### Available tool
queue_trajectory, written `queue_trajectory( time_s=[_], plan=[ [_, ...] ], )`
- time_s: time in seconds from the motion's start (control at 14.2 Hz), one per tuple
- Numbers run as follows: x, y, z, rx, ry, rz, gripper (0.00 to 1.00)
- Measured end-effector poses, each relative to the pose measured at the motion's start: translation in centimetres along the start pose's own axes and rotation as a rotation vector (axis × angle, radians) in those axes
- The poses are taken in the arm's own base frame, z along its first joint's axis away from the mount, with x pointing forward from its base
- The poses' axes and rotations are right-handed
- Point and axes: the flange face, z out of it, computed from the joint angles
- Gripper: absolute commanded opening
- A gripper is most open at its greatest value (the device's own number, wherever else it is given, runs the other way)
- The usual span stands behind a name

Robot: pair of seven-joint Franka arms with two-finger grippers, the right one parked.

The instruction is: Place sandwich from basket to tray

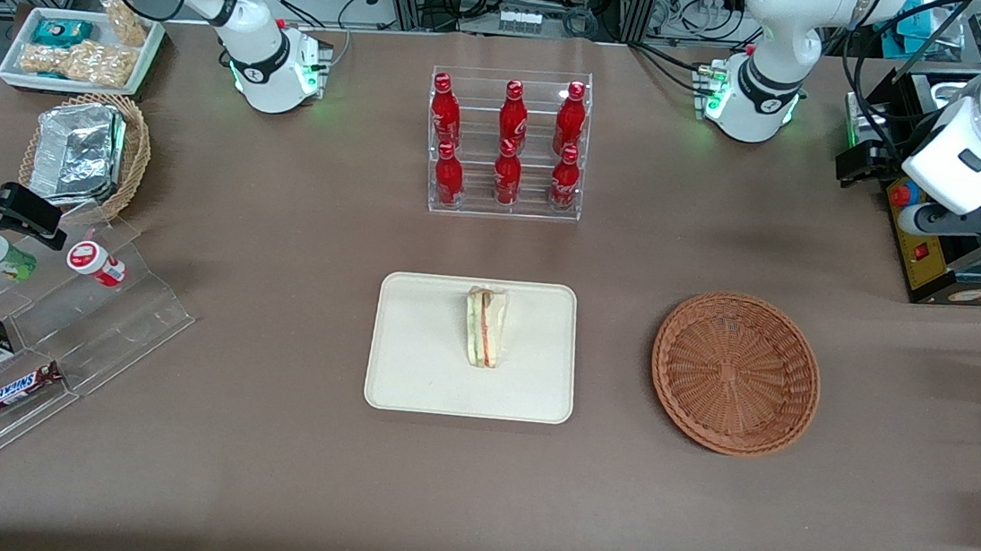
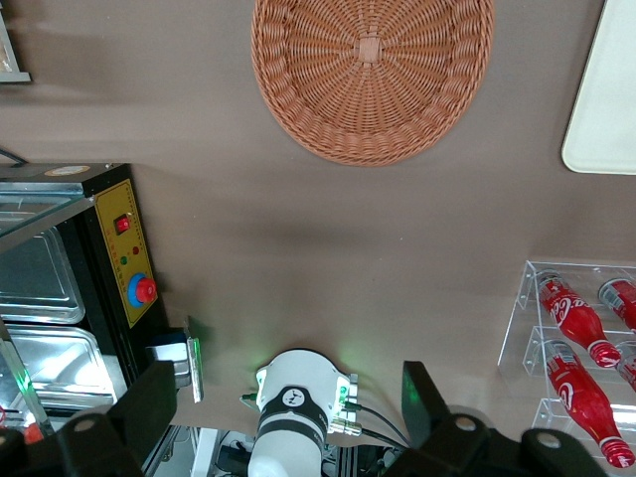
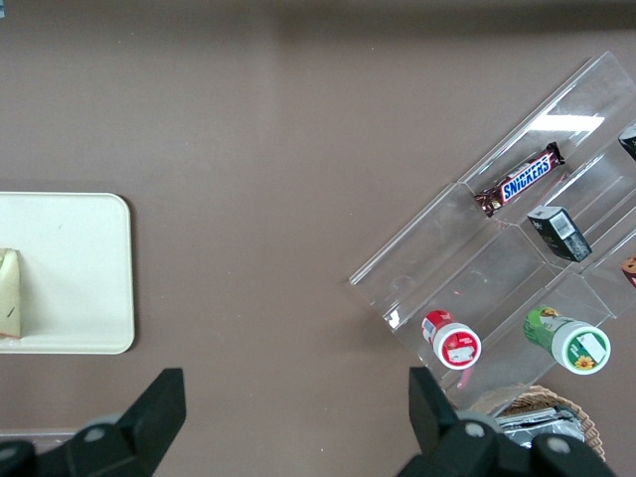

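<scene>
Front view: small triangular wedge sandwich [image 1: 485,326], white bread w/ green + pink-red filling, lies on flat cream-beige rectangular tray [image 1: 419,368], roughly mid-tray. Round reddish-brown woven wicker basket [image 1: 735,372] sits beside tray toward working arm's end of table, apart from it, nothing in it. Clear acrylic rack of six red bottles [image 1: 508,144] stands farther from camera than tray. Toward parked arm's end: lighter tan wicker basket w/ foil container [image 1: 79,152], white tray of packaged snacks [image 1: 80,51], clear stepped acrylic stand [image 1: 43,340] w/ Snickers bar [image 1: 18,389] + small pots. Left arm's gripper is visible in this view; arm is raised high at working arm's end, above black control box [image 1: 951,257].

Left wrist view: left arm's gripper [image 2: 288,422] hangs high over brown table, fingers [image 2: 422,397] spread wide apart, holding nothing. Below it: wicker basket, a corner of cream tray, red bottles in rack, control box w/ red button.

Right wrist view: tray corner w/ edge of sandwich on it; acrylic stand w/ Snickers, small black box [image 3: 559,234], red-lidded pot [image 3: 452,340], green-lidded pot [image 3: 568,341].
</scene>
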Motion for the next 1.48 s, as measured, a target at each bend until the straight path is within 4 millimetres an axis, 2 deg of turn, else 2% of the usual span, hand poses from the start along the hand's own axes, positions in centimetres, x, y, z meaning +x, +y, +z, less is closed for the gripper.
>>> queue_trajectory(
  time_s=[0.56, 0.91, 1.48],
  plan=[
    [0.0, -0.3, -0.2, -0.002, 0.001, -0.006, 1.0],
    [0.1, -1.8, -0.3, 0.025, 0.005, -0.001, 1.0],
    [0.0, -1.5, -0.4, 0.013, 0.006, 0.013, 1.0]
  ],
)
